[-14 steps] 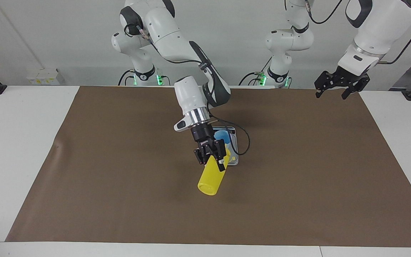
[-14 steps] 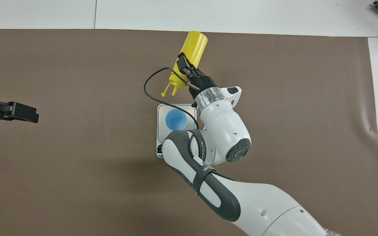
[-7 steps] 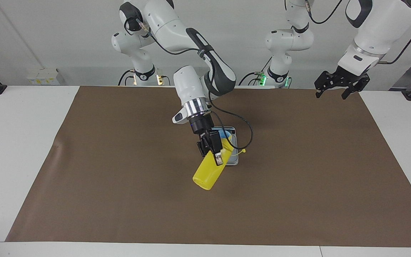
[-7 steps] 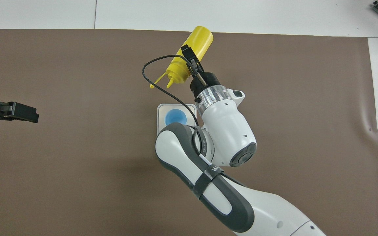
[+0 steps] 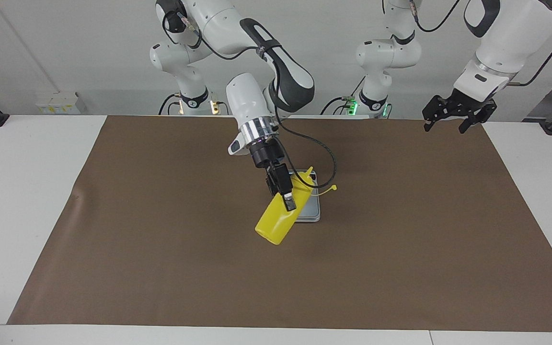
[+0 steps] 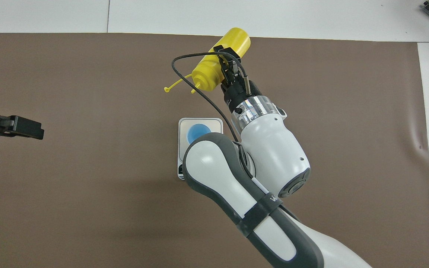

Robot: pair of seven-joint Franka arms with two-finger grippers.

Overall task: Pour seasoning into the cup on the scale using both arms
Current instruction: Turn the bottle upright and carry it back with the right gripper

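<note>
My right gripper (image 5: 283, 192) is shut on the yellow seasoning bottle (image 5: 276, 223) and holds it tilted in the air over the scale (image 5: 310, 212). The nozzle points up and toward the left arm's end, and the cap hangs out on its tether. The overhead view shows the right gripper (image 6: 228, 63) on the bottle (image 6: 207, 72). The light-blue cup (image 6: 196, 133) stands on the scale (image 6: 199, 122); the right arm covers part of it. In the facing view the bottle hides the cup. My left gripper (image 5: 453, 115) is open and waits, raised at its own end of the table, also in the overhead view (image 6: 17, 127).
A brown mat (image 5: 161, 249) covers most of the white table (image 5: 22, 191). The right arm's black cable (image 5: 326, 158) loops beside the bottle over the scale.
My right gripper has risen and turned with the bottle. The nozzle has swung up from over the cup, and the cap has swung out. The left arm has not moved.
</note>
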